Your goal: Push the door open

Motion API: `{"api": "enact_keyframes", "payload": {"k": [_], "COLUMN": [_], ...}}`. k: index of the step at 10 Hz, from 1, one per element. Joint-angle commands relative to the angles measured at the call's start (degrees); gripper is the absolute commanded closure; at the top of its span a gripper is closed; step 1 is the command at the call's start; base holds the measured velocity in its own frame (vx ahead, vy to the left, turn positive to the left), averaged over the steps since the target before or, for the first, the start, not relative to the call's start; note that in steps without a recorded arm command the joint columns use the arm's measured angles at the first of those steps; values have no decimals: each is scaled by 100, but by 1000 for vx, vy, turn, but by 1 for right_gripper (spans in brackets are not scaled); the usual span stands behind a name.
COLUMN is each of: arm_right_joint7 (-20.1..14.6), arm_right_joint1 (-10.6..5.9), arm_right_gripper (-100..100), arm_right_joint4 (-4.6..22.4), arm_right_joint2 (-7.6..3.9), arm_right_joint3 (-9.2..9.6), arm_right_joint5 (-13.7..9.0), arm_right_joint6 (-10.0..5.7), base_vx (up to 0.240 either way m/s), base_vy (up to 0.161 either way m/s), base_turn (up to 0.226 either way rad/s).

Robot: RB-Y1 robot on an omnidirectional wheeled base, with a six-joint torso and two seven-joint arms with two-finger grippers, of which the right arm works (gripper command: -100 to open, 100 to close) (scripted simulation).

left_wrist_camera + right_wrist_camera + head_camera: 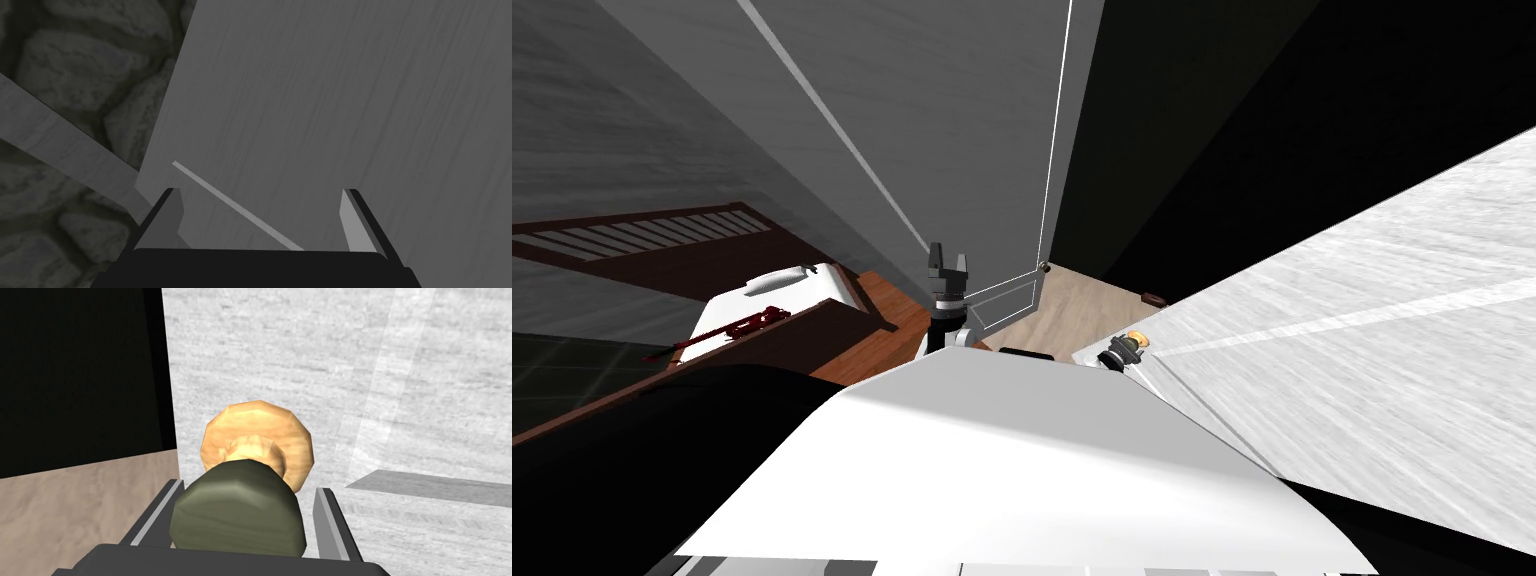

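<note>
Right wrist view first: how far along is the push?

Early, I'd judge. The right gripper (247, 490) has its fingers (327, 523) pinching the dark olive knob (240, 513), which stands off a tan rosette (260, 433) on the white door (300, 353). So the hold is made. Most of the swing looks left to do.

Is the door off its frame at all?

It seems so. Past its free edge there is a beige floor (1082, 305) and a black area (1212, 130) rather than a jamb. In the head view the door runs away to my right, with that gap between it and a grey panel (952, 120). How wide it stands, I cannot tell.

And the other arm?

The left gripper (949, 262) is raised just before the grey panel, fingers spread, holding nothing. A pale strip crosses the panel between them.

What about the surface and the room?

The door face is white with a faint grain and has panel moulding, so it isn't flat all over. To my left lies a reddish wooden floor (897, 300). Beside the panel the left wrist view shows a rough stone wall (60, 65).
</note>
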Motion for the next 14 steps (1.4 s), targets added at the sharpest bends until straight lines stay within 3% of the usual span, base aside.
{"api": "enact_keyframes", "payload": {"k": [1, 3, 4, 5, 7, 8, 12, 14], "arm_right_joint7": [68, 179, 137, 287, 330, 428, 481, 591], "arm_right_joint1": [-28, -104, -96, -237, -281, -380, -433, -544], "arm_right_gripper": [100, 100, 100, 100, 100, 100, 100, 100], "arm_right_joint4": [6, 44, 76, 204, 247, 343, 395, 504], "arm_right_joint2": [6, 146, 128, -59, -99, -166, -188, -211], "arm_right_joint3": [-168, -301, -233, -390, -436, -537, -592, -707], "arm_right_joint5": [-79, -157, -124, -280, -327, -433, -490, -609], "arm_right_joint6": [-93, -129, -95, -266, -318, -433, -496, -626], "base_vx": [161, 191, 83, -11, 45, 64, 35, 26], "base_vy": [-40, -69, -23, -129, -163, -109, -49, -48], "base_turn": [-51, -63, -17, 93, 67, 37, 10, 29]}}
